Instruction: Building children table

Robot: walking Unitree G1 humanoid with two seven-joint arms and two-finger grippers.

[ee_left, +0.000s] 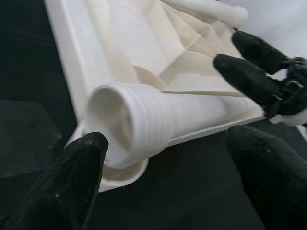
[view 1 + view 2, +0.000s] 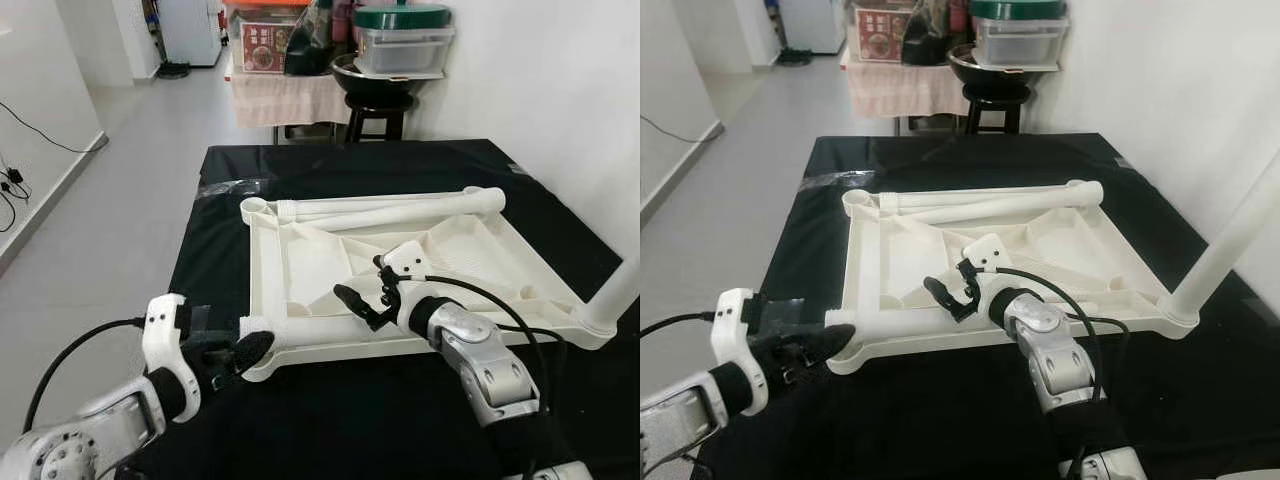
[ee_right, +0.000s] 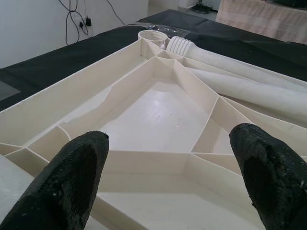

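The white table top (image 2: 266, 262) lies upside down on the black-covered table. One white leg (image 2: 1226, 245) stands upright in its near right corner. Another leg (image 1: 158, 120) lies along the near edge, its threaded end at the near left corner socket. My left gripper (image 2: 238, 354) is open just in front of that threaded end, one finger on each side of it and not touching. My right gripper (image 2: 368, 290) hovers open over the near middle of the ribbed underside (image 3: 158, 115), beside the same leg. Two more legs (image 2: 400, 208) lie along the far edge.
Behind the table stand a black stool with a dark bowl and lidded containers (image 2: 390, 60) and a low table with a pink cloth (image 2: 280, 98). A white wall runs along the right. Cables (image 2: 12, 182) hang down the wall at left.
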